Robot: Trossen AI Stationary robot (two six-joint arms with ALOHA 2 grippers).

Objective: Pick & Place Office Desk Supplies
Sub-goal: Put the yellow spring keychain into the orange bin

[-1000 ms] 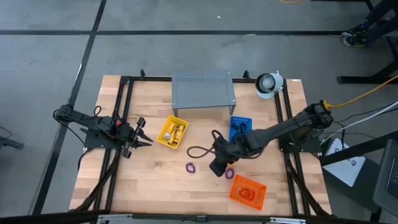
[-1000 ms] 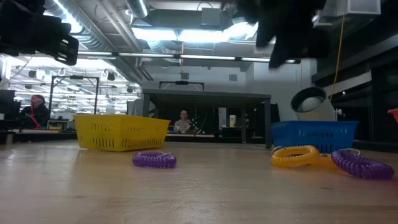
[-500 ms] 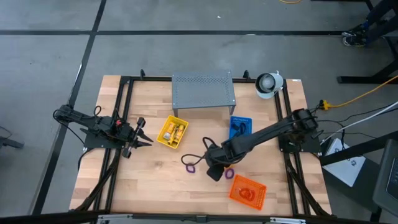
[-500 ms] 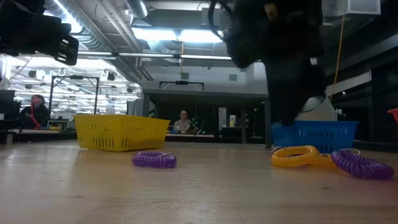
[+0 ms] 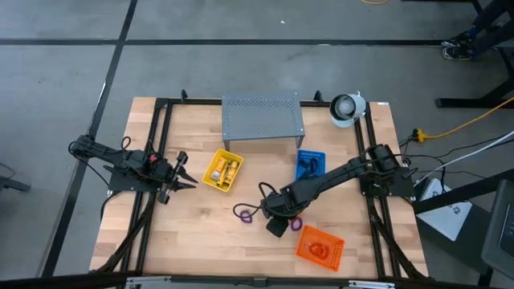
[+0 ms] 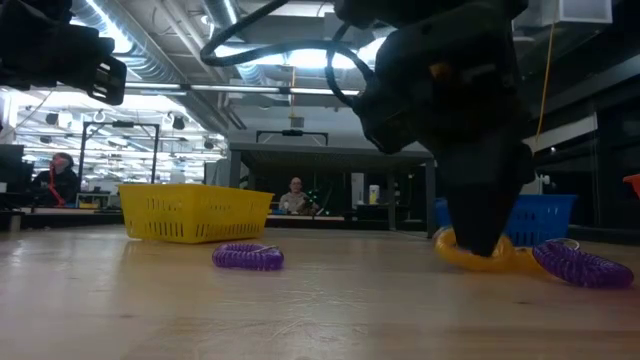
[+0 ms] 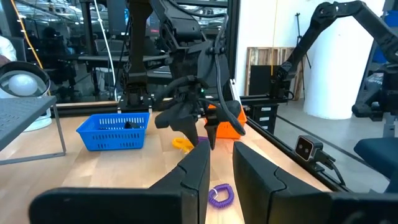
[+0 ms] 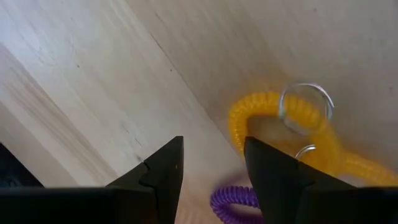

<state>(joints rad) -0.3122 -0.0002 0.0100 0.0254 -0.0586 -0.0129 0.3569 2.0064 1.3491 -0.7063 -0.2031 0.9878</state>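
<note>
My right gripper (image 8: 211, 167) points steeply down, open, just above the wooden table (image 5: 193, 233). Its fingertips stand beside a yellow coiled loop (image 8: 273, 118) with a metal ring, and bare wood and part of a purple loop show between them. In the low view the gripper (image 6: 482, 238) stands in front of that loop (image 6: 455, 252). I cannot tell whether they touch. One purple loop (image 5: 243, 213) lies flat to the left and another (image 6: 580, 265) lies by the yellow one. My left gripper (image 7: 221, 171) waits level at the table's left edge, its fingers a narrow gap apart, holding nothing.
A yellow tray (image 5: 222, 170) holds yellow-and-white packets. A blue tray (image 5: 311, 163) holds black items, and an orange tray (image 5: 320, 247) holds a red loop. A grey perforated stand (image 5: 263, 116) and a white round device (image 5: 347, 108) stand at the far edge.
My right gripper has come down to the table beside the yellow loop, shifting a little toward the table's left and tipping to point more steeply down. Its fingers have stayed open. The loops have not moved.
</note>
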